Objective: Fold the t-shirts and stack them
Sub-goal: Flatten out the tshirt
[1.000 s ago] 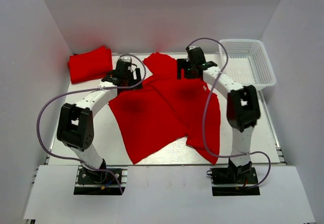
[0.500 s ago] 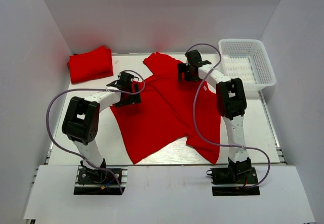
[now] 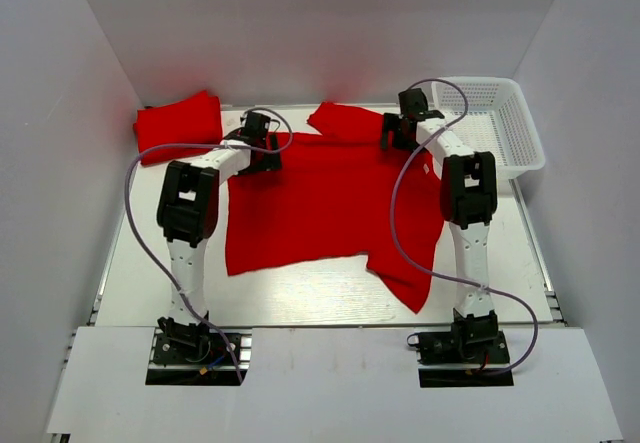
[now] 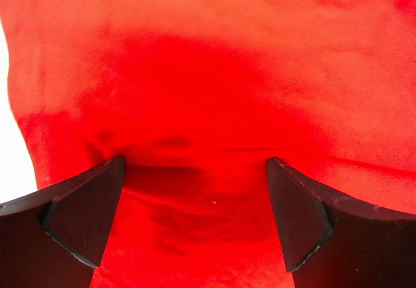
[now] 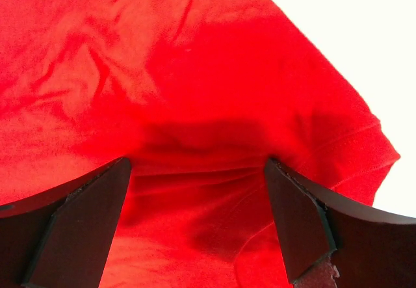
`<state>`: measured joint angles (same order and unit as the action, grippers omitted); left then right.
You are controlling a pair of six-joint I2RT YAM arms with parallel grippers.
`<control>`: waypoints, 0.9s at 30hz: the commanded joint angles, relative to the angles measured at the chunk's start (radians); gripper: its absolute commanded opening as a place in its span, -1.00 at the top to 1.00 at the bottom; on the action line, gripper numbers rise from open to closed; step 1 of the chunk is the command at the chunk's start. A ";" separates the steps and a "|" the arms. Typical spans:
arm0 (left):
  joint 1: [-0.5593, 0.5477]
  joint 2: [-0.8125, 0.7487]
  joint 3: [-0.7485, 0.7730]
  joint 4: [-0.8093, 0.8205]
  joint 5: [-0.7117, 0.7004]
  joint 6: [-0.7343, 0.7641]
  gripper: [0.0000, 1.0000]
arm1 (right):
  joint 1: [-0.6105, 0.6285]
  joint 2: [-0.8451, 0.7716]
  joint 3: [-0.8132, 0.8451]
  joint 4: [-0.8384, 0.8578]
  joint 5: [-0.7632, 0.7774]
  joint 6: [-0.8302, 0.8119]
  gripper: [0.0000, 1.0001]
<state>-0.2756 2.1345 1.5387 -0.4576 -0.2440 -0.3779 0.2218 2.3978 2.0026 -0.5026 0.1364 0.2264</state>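
From above, the shirt (image 3: 320, 203) lies spread open and mostly flat in the middle of the worktop (image 3: 150, 243), one sleeve pointing to the far wall and a corner trailing toward my right base. A folded shirt (image 3: 178, 128) sits in the far left corner, well apart, which I take to be the start of the stack. The basket (image 3: 500, 81) stands in the far right corner with nothing red in it. Both my arms reach out to the shirt's far edge. The left end effector (image 3: 262, 145) is at its far left corner and the right end effector (image 3: 398, 131) is near the far sleeve, so the two are spaced across the shirt's width. I judge this spacing suits pinching that edge at two points and drawing it toward me for a fold.

In the left wrist view, my fingers (image 4: 78, 216) stand wide apart with red cloth filling the gap. A low wrinkle runs between the tips, but nothing is pinched. A strip of bare worktop shows at the left, so I am close to the shirt's side edge.

In the right wrist view, the fingers (image 5: 305, 216) are equally wide and hold nothing. Creased cloth lies under them, and a stitched hem curves off to the right beside bare worktop. Both must close before anything lifts.
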 commanded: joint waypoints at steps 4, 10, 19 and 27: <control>0.033 0.217 0.244 0.011 0.037 0.076 -1.00 | -0.059 0.077 0.108 -0.043 0.009 0.002 -0.81; 0.052 0.311 0.432 0.046 0.152 0.167 -1.00 | -0.073 0.023 0.064 0.027 -0.113 -0.083 -0.81; 0.052 0.105 0.432 0.044 0.181 0.208 -1.00 | -0.042 -0.222 -0.065 0.156 -0.185 -0.251 -0.81; 0.042 -0.299 0.129 -0.208 -0.036 -0.028 -1.00 | 0.054 -0.521 -0.449 0.249 0.064 -0.266 -0.81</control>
<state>-0.2295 2.0628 1.7531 -0.5297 -0.1699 -0.2691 0.2268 1.9949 1.6955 -0.3405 0.0723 -0.0120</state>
